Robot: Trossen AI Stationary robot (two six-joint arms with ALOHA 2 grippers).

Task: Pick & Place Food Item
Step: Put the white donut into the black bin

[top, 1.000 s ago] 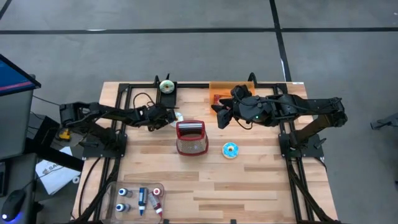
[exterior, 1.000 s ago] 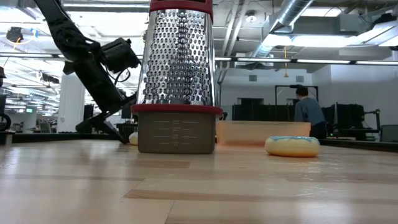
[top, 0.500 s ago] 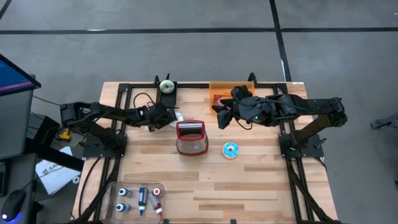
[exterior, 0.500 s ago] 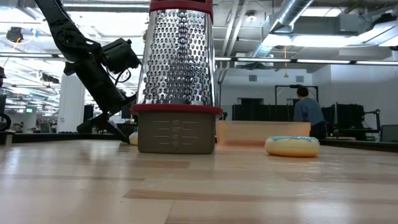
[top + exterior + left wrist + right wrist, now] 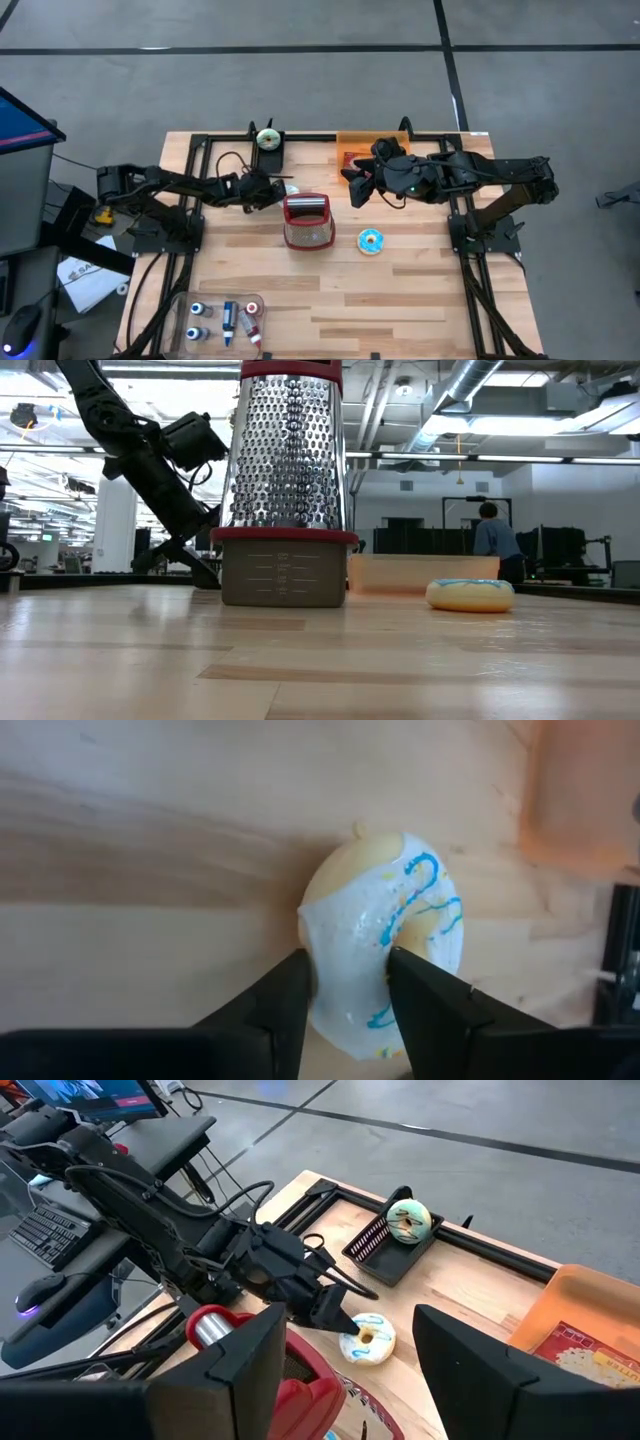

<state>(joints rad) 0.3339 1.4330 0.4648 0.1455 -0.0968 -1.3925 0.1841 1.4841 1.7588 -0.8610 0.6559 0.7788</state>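
You are at the grasp: the left gripper [image 5: 345,985], just behind the red-based steel box grater [image 5: 307,221], seems clamped on the white-iced blue-drizzled doughnut [image 5: 385,955], the waiting right gripper's [image 5: 345,1355] jaws apart; next, lift.

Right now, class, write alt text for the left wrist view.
The left gripper pinches one side of a white-iced donut with blue drizzle, lying on the wooden table. An orange tray shows at one corner.
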